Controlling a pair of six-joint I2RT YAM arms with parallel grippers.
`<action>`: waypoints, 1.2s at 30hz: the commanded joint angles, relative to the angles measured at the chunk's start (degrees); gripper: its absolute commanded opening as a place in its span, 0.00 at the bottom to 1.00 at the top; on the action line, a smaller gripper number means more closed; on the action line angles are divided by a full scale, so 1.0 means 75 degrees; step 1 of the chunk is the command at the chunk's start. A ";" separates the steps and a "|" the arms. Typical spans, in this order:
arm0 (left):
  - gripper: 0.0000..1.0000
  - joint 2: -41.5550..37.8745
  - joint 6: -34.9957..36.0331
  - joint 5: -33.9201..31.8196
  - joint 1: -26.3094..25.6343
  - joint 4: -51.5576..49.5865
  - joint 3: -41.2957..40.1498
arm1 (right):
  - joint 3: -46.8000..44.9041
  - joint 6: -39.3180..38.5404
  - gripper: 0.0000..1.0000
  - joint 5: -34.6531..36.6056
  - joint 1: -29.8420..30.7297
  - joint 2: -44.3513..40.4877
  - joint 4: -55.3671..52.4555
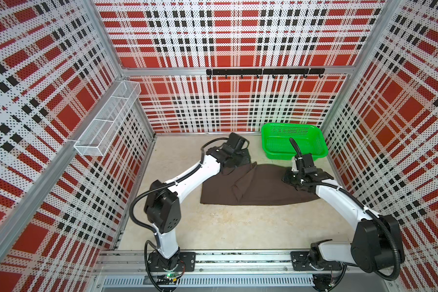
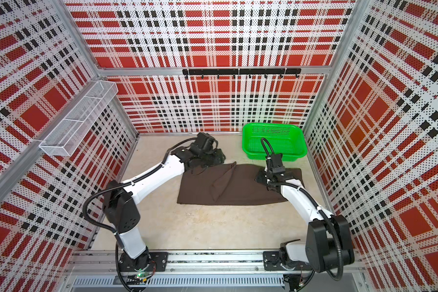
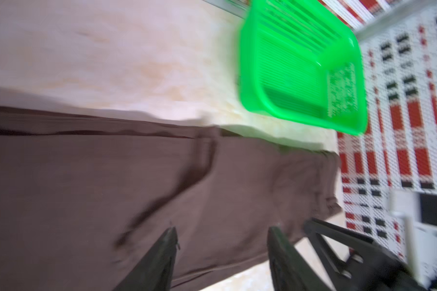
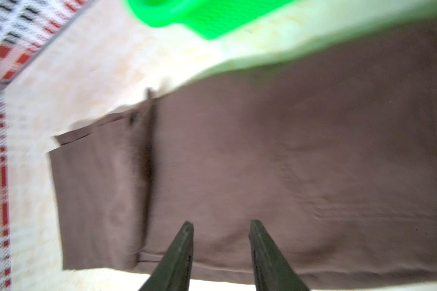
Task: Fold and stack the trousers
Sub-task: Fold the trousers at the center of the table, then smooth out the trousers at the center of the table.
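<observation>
Trousers (image 1: 258,187) lie beneath both parted jaws, apparently ungripped.

In both top views you lose the fingertips under each arm: the left arm's wrist (image 1: 228,151) also covers the far left corner of the trousers (image 1: 258,187), and the right arm's wrist (image 1: 304,173) hides part of their right end.

Both wrist views are blurred. You get the left gripper (image 3: 222,229) and the right gripper (image 4: 222,223) only as 2 soft dark fingers each, cut off at the frame edge. The trousers run out of both pictures. The green basket (image 4: 187,12) is cropped in the right wrist view. 1 dark speck (image 4: 131,119) near the waistband is too blurred to identify.
</observation>
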 commanded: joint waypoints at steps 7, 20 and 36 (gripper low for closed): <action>0.56 -0.0902 0.0585 0.0558 0.2138 0.0673 -0.3049 | 0.1768 0.0907 0.41 0.0521 0.2073 0.2239 0.0243; 0.54 -0.0280 0.0991 0.0866 0.3026 0.0994 -0.3999 | 0.5004 0.1375 0.41 0.0378 0.3364 0.5673 -0.0271; 0.56 -0.0026 0.1166 0.0638 0.3058 0.0848 -0.3746 | 0.3133 0.1390 0.43 0.1495 0.3140 0.4320 -0.1299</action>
